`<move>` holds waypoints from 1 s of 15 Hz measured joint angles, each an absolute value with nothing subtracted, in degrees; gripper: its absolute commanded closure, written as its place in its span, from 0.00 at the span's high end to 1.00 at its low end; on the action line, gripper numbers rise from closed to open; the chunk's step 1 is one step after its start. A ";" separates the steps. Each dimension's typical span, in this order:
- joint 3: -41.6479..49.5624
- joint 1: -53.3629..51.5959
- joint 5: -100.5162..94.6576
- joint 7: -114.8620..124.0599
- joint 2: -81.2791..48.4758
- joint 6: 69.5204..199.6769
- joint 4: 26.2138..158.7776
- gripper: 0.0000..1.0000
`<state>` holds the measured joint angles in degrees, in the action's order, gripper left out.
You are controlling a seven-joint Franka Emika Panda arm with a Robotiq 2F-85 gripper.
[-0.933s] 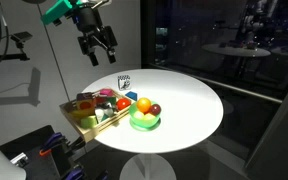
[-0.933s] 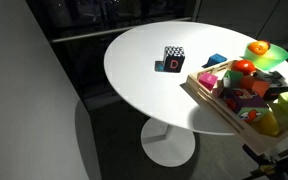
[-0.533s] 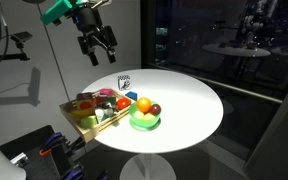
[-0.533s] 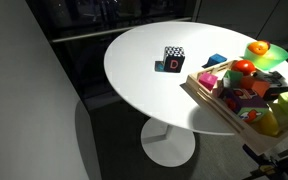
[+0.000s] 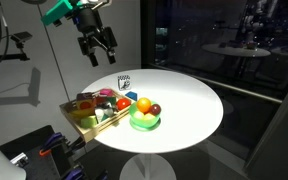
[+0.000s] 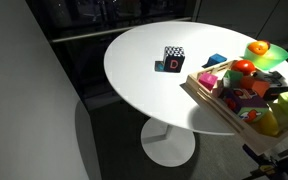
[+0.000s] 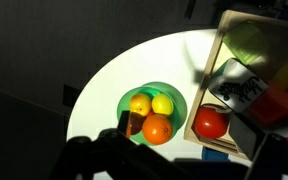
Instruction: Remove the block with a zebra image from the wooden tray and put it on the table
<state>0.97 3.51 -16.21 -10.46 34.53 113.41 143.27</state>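
In an exterior view the gripper (image 5: pixel 100 52) hangs high above the far edge of the table (image 5: pixel 189 112), its fingers spread wide with nothing between them. Under it, well apart, a cube with black marks (image 5: pixel 125 83) stands on the white top. Nearer the camera sits the wooden tray (image 5: pixel 88 128), packed with coloured toys, and just beside it the green bowl (image 5: pixel 144 126) holds round toy fruit. In an exterior view from another side the arm is out of sight. The marked cube (image 6: pixel 174 60) stands on the table (image 6: pixel 139 85). The tray (image 6: pixel 214 108) reaches past the right edge, the bowl (image 6: pixel 274 60) behind it. A blue block (image 6: pixel 215 60) sits at the tray's far end, near a red ball (image 6: pixel 242 68). Whether it lies inside the rim cannot be told here. The wrist view looks down on the bowl (image 7: pixel 124 100) with yellow and orange fruit. To its right, inside the tray's rim (image 7: pixel 209 70), the zebra block (image 7: pixel 239 88) lies white face up beside the red ball (image 7: pixel 211 122). The fingers (image 7: pixel 89 158) are dark shapes along the bottom edge.
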 measured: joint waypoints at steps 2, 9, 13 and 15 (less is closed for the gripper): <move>0.97 2.93 -16.09 -10.46 33.82 113.22 143.42 1.00; 0.97 0.11 -15.14 -10.45 27.95 112.16 144.13 1.00; 0.87 -1.32 -14.57 -10.44 24.74 112.00 144.46 1.00; 0.39 -1.70 -14.50 -9.80 23.39 111.90 144.75 1.00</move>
